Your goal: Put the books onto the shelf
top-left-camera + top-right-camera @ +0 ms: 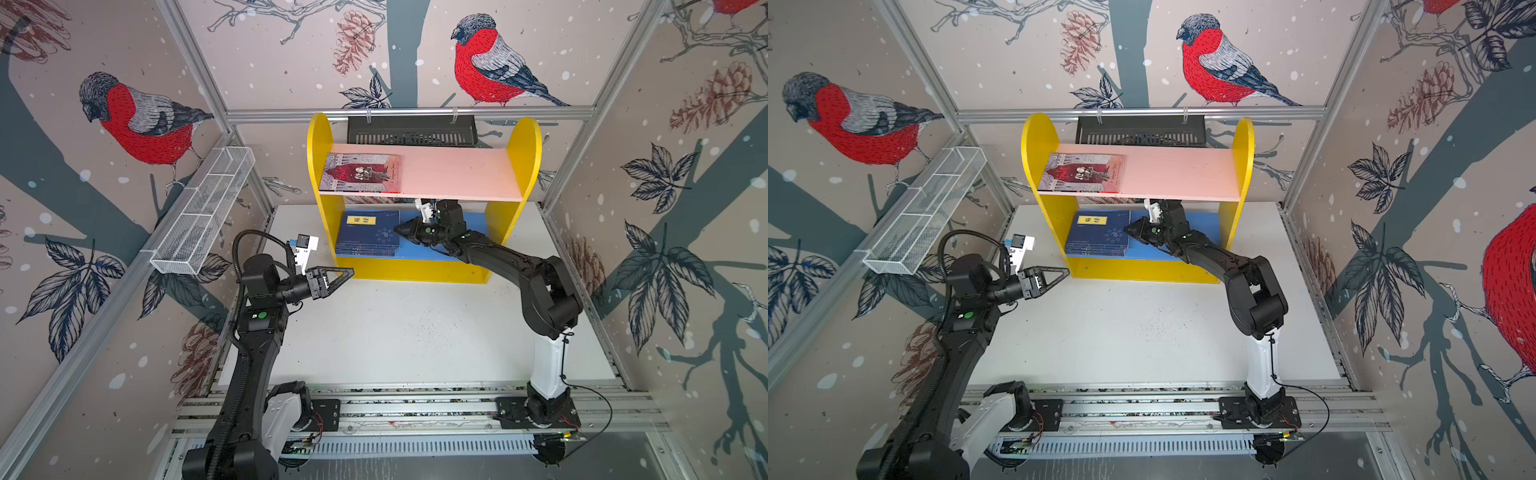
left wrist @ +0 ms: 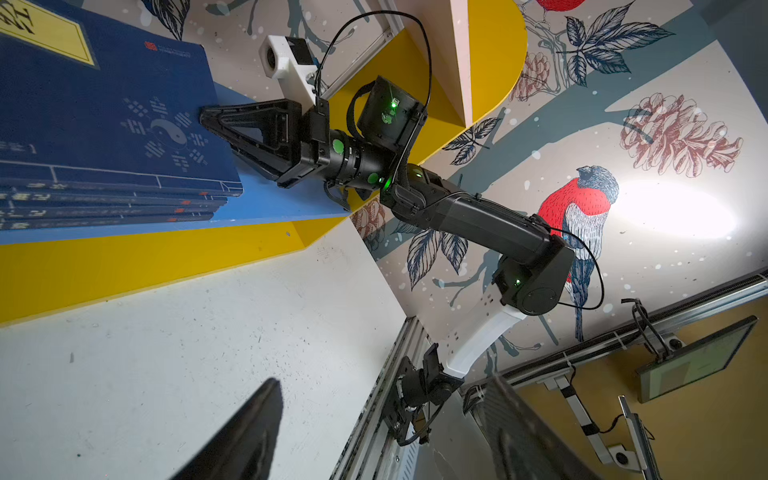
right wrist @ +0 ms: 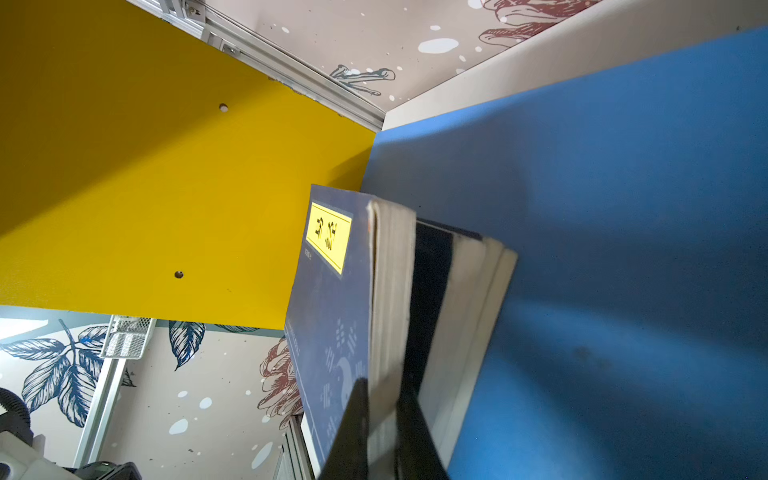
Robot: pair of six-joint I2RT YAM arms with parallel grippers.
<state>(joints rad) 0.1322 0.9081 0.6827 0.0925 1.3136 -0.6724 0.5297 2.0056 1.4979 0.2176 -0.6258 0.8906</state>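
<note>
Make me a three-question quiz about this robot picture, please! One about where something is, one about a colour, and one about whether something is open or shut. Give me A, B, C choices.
1. The left end effector is:
A) open and empty
B) shut on a book
C) out of sight

2. The shelf has a lower board coloured:
A) green
B) blue
C) red

3. The grey-and-red book lies:
A) on the lower board
B) on the upper board
C) in the left end effector

Answers:
1 A, its fingers stand wide apart with nothing between them.
2 B, blue shows beside the navy books.
3 B, it lies flat on the pink board in both top views.
</note>
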